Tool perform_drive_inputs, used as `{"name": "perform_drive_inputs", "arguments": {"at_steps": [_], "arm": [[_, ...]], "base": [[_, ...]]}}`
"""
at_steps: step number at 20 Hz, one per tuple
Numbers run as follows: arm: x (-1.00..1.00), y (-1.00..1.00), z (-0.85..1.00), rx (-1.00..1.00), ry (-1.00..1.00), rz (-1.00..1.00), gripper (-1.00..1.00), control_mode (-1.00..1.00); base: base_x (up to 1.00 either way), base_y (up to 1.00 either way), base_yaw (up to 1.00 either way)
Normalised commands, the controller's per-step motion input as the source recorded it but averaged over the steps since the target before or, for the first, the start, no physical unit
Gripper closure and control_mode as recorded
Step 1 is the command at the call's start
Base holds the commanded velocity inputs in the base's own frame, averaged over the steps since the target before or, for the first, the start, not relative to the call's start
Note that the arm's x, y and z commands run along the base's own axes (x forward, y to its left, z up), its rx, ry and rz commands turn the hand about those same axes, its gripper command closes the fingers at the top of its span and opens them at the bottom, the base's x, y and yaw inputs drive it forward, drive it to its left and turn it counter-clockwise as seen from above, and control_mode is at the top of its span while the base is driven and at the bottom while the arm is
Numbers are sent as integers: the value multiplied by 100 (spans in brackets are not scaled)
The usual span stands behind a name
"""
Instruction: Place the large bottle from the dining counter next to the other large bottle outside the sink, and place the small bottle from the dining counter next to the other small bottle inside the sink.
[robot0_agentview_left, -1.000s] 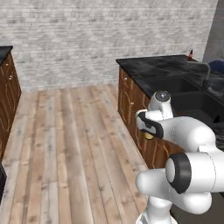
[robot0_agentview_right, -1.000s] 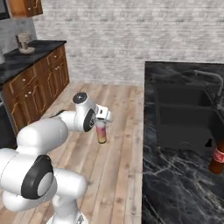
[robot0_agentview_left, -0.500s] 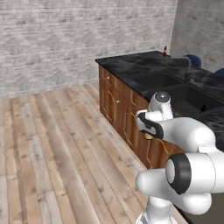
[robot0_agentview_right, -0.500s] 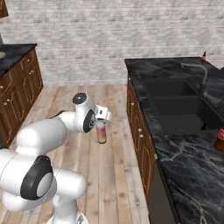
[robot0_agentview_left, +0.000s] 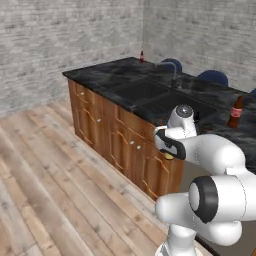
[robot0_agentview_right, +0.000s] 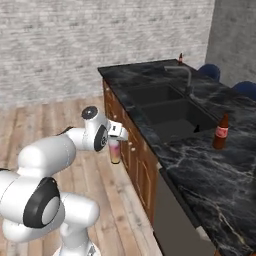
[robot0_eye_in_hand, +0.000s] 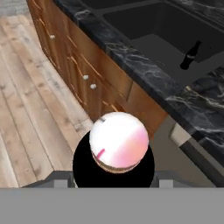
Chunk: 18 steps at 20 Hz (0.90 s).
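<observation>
In the left base view, the tall dark brown glass bottle with a red label (robot0_agentview_left: 235, 112) stands on the black counter beside the black double-basin sink (robot0_agentview_left: 150, 95).

In the right base view, the two-finger gripper (robot0_agentview_right: 115, 141) clasps the pink-to-peach bottle (robot0_agentview_right: 115, 151) over the floor, near the cabinets; a swing toward the counter might knock it against the edge.

In the hand view, the tiny black bottle (robot0_eye_in_hand: 190, 55) lies in the basin. No label writing is legible.
</observation>
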Motion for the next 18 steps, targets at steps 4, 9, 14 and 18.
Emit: {"name": "perform_drive_inputs", "arguments": {"at_steps": [4,9,14,18], "arm": [[0,0,0,0,0,0,100,100],[0,0,0,0,0,0,100,100],[0,0,0,0,0,0,100,100],[0,0,0,0,0,0,100,100]], "base": [[34,33,-44],[43,30,-43],[42,33,-43],[35,33,-42]]}}
